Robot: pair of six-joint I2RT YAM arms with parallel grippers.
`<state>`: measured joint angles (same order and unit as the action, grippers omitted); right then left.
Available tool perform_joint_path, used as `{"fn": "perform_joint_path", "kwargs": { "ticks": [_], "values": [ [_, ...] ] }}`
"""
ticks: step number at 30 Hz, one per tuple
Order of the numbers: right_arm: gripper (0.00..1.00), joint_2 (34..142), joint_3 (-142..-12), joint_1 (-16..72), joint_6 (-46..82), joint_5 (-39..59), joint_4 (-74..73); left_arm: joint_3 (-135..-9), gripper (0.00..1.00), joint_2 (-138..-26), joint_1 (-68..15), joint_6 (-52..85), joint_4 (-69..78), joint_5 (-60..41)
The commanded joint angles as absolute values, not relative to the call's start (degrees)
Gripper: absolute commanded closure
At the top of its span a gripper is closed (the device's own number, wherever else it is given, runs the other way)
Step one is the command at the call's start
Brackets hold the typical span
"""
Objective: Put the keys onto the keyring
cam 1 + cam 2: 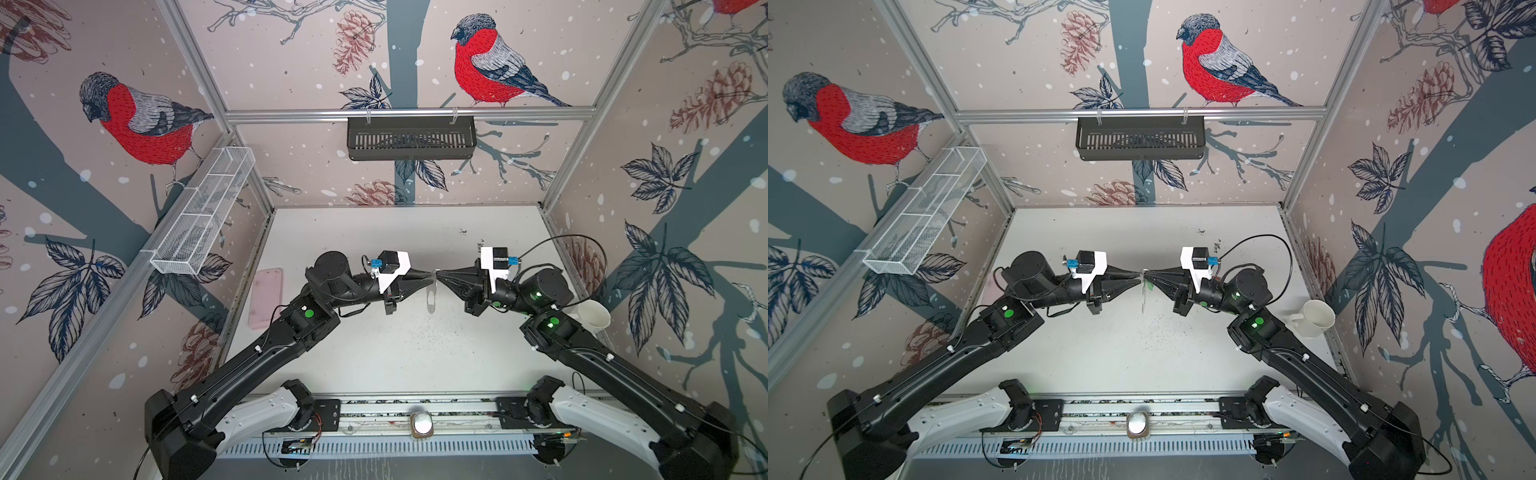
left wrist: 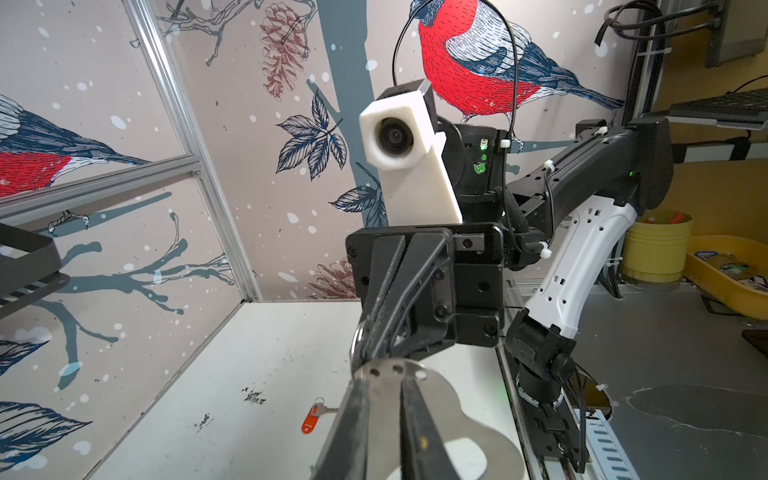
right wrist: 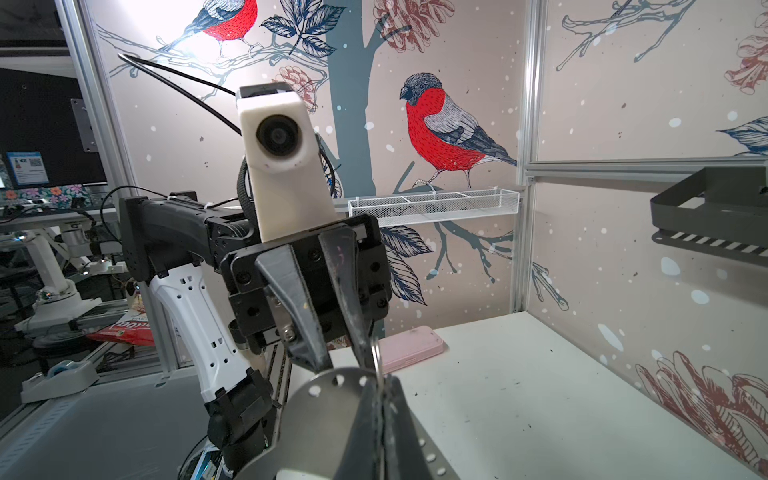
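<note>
The keyring (image 1: 431,297) (image 2: 457,411), a flat grey plate with edge holes, hangs upright above mid-table between both grippers. My left gripper (image 1: 432,273) (image 2: 384,378) is part open at its holed upper edge, with a narrow gap left between the fingers. My right gripper (image 1: 439,274) (image 3: 380,386) faces it tip to tip and is shut on a small metal ring (image 3: 376,357) at that same edge. The key with the red-orange tag (image 2: 312,419) lies flat on the table, seen only in the left wrist view. A green streak (image 1: 1149,286) beside the plate is too small to identify.
A pink case (image 1: 266,297) lies at the table's left edge and a white mug (image 1: 1314,318) stands at the right edge. A black basket (image 1: 411,137) hangs on the back wall and a white wire basket (image 1: 203,212) on the left wall.
</note>
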<state>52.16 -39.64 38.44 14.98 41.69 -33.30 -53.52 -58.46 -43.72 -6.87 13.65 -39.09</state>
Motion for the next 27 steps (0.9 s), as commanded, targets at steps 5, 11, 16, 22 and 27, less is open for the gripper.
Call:
{"fn": "perform_joint_path", "kwargs": {
  "ticks": [5, 11, 16, 22, 27],
  "values": [
    [1.0, 53.15, -40.78, 38.41, 15.78, 44.44, -35.99, -54.83, 0.83, -59.55, -43.68, -7.12, 16.0, -40.07],
    [1.0, 53.61, -41.22, 38.45, 15.42, 46.07, -35.24, -55.62, 0.83, -59.93, -43.63, -7.89, 15.17, -39.77],
    [1.0, 53.96, -41.55, 38.48, 15.21, 48.09, -34.85, -55.78, 0.83, -59.84, -43.63, -8.53, 14.37, -39.27],
    [1.0, 54.1, -41.7, 38.52, 15.29, 49.48, -35.09, -55.92, 0.81, -59.61, -43.68, -9.06, 13.03, -38.69],
    [1.0, 53.53, -41.57, 38.5, 14.84, 49.55, -34.64, -55.16, 0.78, -57.57, -43.66, -10.05, 11.38, -35.61]
  ]
}}
